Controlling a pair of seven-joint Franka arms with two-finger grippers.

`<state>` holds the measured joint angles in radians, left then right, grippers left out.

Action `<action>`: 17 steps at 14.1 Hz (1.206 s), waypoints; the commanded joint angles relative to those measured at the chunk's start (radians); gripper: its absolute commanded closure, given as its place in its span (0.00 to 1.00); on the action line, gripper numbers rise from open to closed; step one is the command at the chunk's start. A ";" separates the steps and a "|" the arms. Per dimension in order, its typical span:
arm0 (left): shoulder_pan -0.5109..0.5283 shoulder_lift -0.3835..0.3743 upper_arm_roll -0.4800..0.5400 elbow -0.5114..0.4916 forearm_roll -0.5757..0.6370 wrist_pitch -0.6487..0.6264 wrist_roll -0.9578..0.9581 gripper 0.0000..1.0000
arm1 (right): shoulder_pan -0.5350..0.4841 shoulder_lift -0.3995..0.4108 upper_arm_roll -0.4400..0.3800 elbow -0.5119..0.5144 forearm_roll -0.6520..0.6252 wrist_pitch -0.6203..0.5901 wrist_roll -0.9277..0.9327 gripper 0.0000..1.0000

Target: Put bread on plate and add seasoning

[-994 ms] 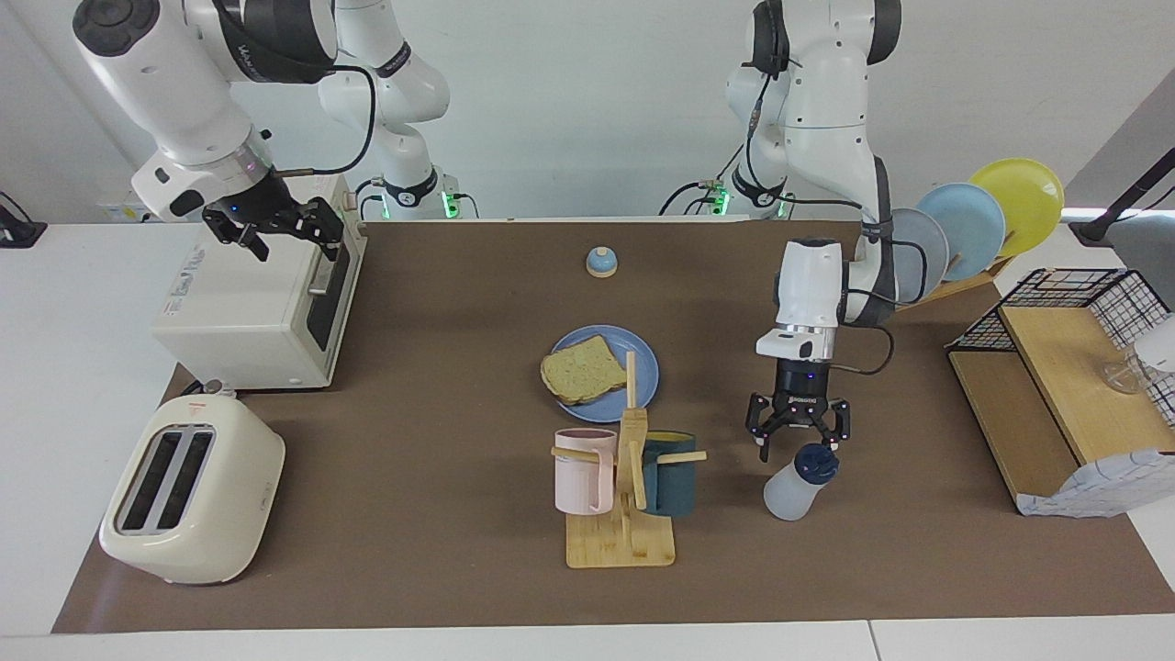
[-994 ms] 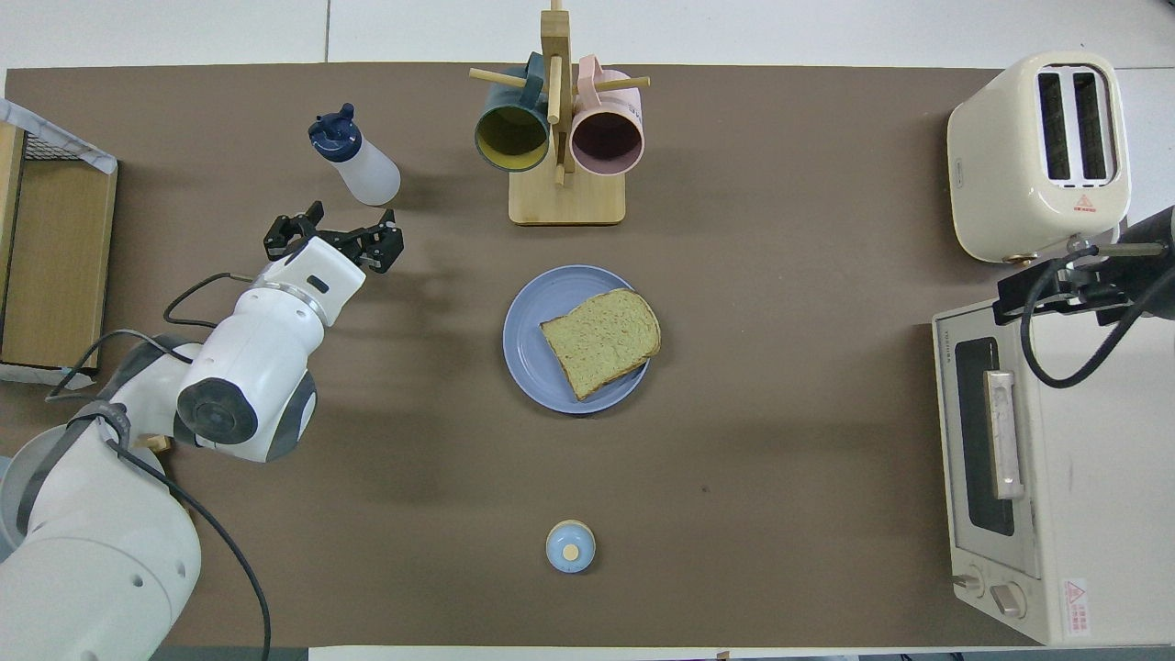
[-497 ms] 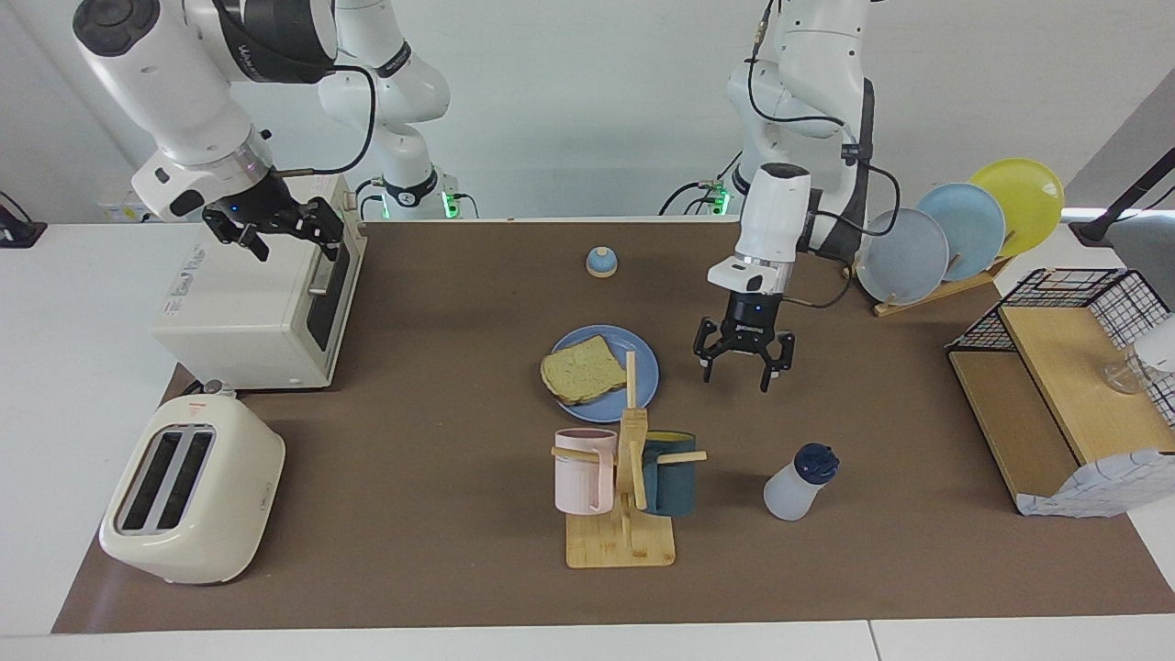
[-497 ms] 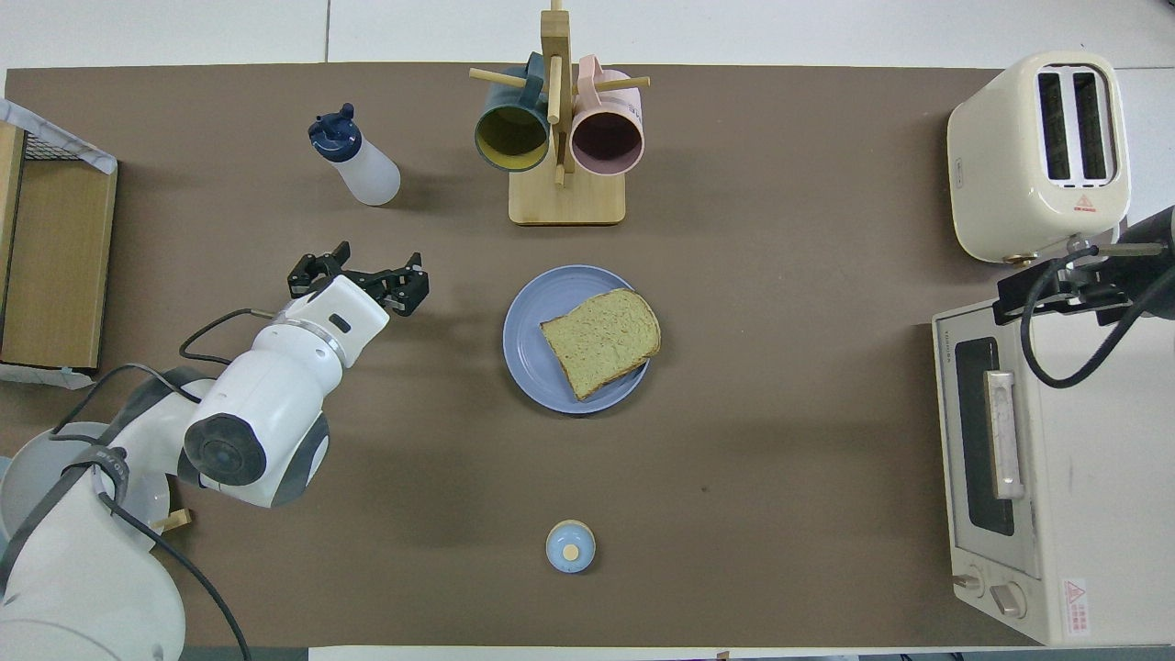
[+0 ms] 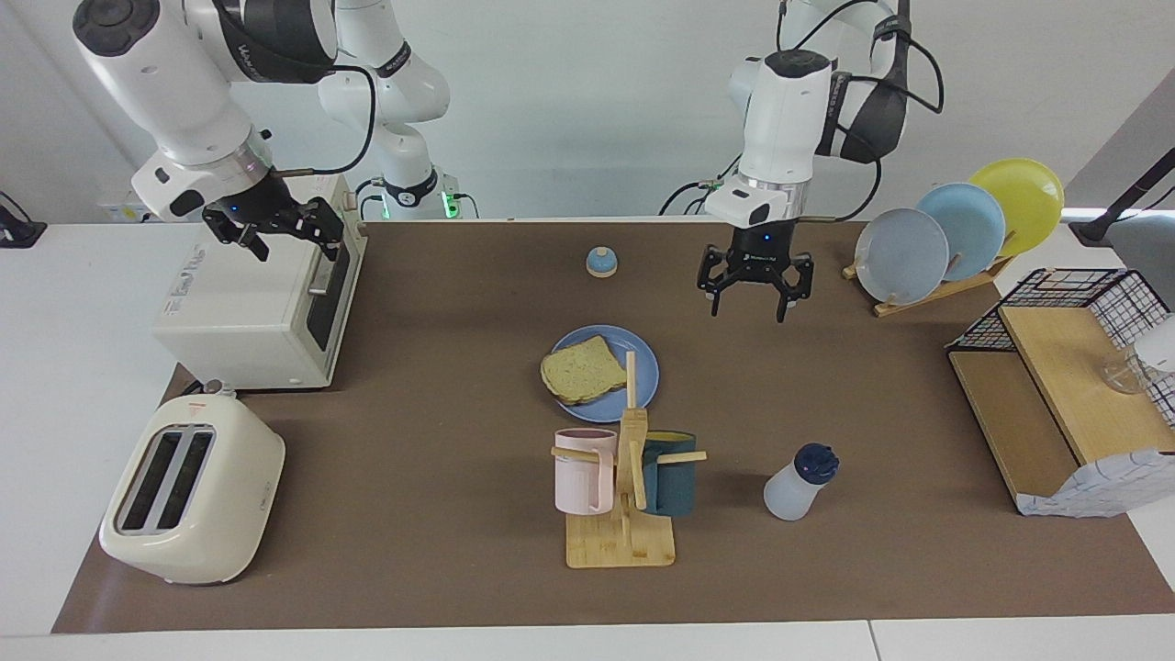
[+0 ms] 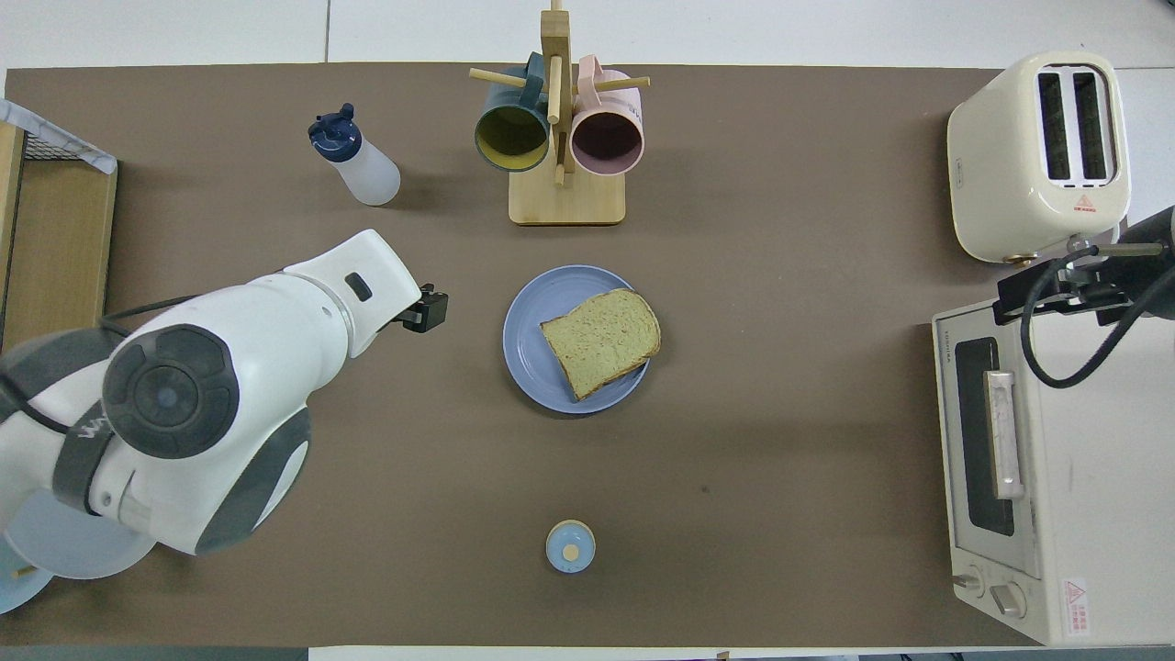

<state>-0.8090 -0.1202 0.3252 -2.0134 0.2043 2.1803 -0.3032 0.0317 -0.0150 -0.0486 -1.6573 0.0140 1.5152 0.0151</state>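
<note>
Left arm raised high from its base, forearm angled down and wrist vertical, left gripper point(image 5: 755, 292) hanging fingers down, spread open and empty, over bare mat between the bell point(image 5: 601, 262) and the plate rack point(image 5: 927, 286); in the overhead view mostly hidden under the arm's own white links, only one dark fingertip showing. Right arm bent over from its base, waiting, wrist tilted toward the oven point(image 5: 257, 303), right gripper point(image 5: 275, 229) held over the oven's top front edge, fingers apart, holding nothing. Bread point(image 5: 584, 369) lying flat on the plate point(image 5: 643, 363) near the table's middle, shifted toward the right arm's end of the plate, one corner reaching the rim. Seasoning point(image 5: 797, 482) standing alone on the mat, cap up and leaning slightly, farther from the robots than the plate and toward the left arm's end, beside the mug tree point(image 5: 624, 496), well apart from both grippers. Mug tree with a pink mug and a dark teal mug hung on its pegs. Toaster point(image 5: 188, 491) at the right arm's end, farther from the robots than the oven
</note>
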 commanded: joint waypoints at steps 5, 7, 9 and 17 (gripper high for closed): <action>0.051 -0.061 0.025 0.223 -0.094 -0.497 0.189 0.00 | -0.012 -0.020 0.006 -0.025 0.003 0.014 -0.020 0.00; 0.085 -0.099 0.025 0.223 -0.105 -0.537 0.225 0.00 | -0.012 -0.020 0.006 -0.024 0.001 0.013 -0.020 0.00; 0.128 -0.110 0.025 0.225 -0.105 -0.568 0.228 0.00 | -0.012 -0.020 0.006 -0.025 0.003 0.013 -0.020 0.00; 0.263 -0.161 0.019 0.262 -0.149 -0.720 0.309 0.00 | -0.012 -0.020 0.006 -0.024 0.003 0.014 -0.020 0.00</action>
<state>-0.5571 -0.2590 0.3567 -1.7501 0.0630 1.4806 -0.0185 0.0317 -0.0150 -0.0486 -1.6573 0.0140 1.5152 0.0151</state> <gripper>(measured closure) 0.000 0.000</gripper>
